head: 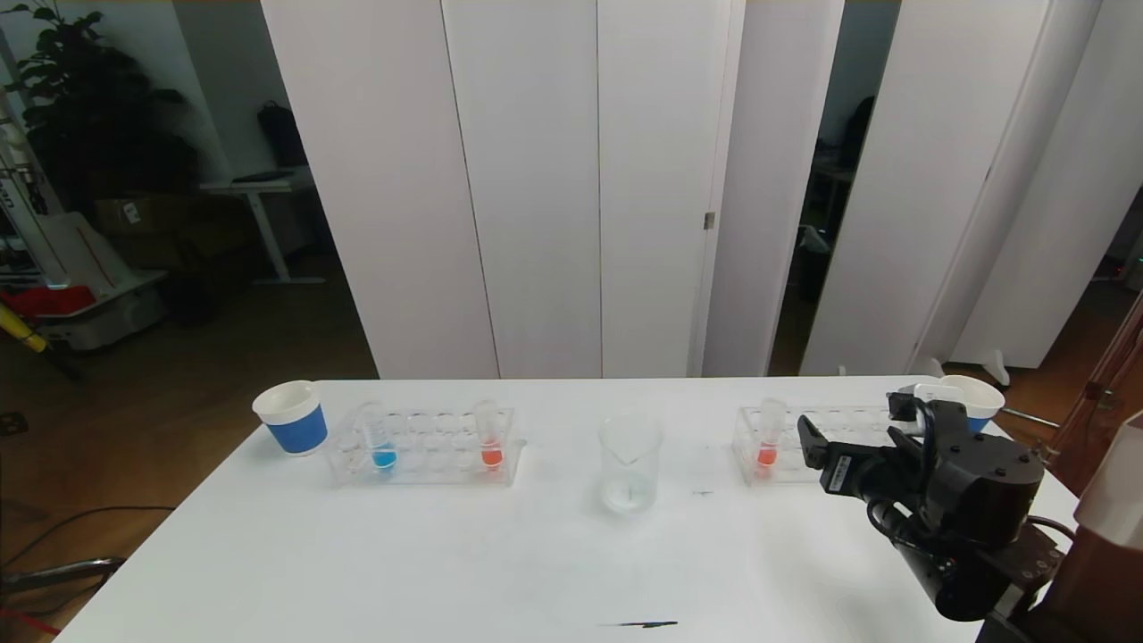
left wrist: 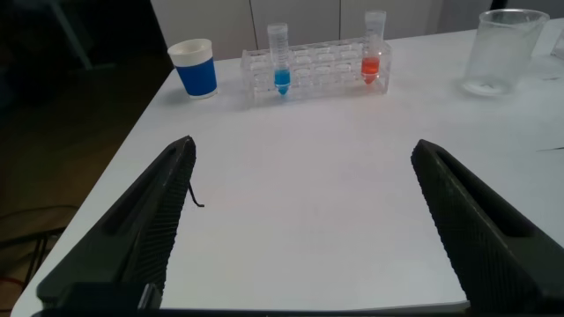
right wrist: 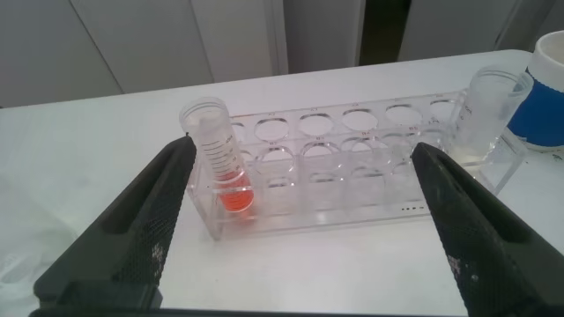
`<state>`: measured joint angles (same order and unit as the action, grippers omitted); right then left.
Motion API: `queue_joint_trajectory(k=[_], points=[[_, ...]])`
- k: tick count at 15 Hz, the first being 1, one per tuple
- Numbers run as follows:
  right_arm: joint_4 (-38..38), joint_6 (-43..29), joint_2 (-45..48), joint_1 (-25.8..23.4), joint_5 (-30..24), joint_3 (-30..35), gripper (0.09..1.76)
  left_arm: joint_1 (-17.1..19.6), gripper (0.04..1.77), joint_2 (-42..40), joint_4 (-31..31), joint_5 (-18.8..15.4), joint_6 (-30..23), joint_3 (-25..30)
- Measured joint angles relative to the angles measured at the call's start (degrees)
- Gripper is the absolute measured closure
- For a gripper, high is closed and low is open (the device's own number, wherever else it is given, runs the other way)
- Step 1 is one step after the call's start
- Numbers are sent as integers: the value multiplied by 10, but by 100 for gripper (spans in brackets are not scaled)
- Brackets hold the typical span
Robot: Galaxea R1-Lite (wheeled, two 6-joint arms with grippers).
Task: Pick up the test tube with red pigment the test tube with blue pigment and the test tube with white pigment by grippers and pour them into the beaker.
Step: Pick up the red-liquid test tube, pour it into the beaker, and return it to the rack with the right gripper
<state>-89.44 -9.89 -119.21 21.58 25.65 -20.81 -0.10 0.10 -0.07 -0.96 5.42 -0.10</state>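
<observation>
Bench [head: 536, 554] is carrying beaker [head: 630, 463] at centre. Right hand [right wrist: 300, 220], released, is hovering near right rack [right wrist: 352, 167] w/ red tube [right wrist: 220, 163] & white tube [right wrist: 490, 110]. Left hand [left wrist: 304, 220] released; blue tube [head: 379, 436] is standing in left rack [head: 424, 446].

We see a white table [head: 446, 563] carrying two clear tube racks [head: 424, 446] [head: 826, 446], one toward each end. A blue-banded paper cup [head: 291, 417] stands just beside the left rack, another [head: 975, 402] near the right rack. White folding panels [head: 536, 179] stand behind.

Bright, even light on the white table [head: 446, 554]; dim background; faint shadows
</observation>
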Motion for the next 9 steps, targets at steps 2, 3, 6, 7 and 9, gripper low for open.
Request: queue_joint_trajectory(k=[2, 3, 6, 7, 9], points=[[0, 7, -14, 4, 0, -15, 10, 0, 6, 0, 0, 0, 0, 0], [0, 14, -21, 5, 0, -24, 10, 0, 6, 0, 0, 0, 0, 0], [0, 25, -48, 11, 1, -53, 10, 0, 6, 0, 0, 0, 0, 0], [0, 25, -57, 15, 3, -63, 10, 0, 6, 0, 0, 0, 0, 0], [0, 30, -74, 25, 23, -87, 10, 0, 6, 0, 0, 0, 0, 0]])
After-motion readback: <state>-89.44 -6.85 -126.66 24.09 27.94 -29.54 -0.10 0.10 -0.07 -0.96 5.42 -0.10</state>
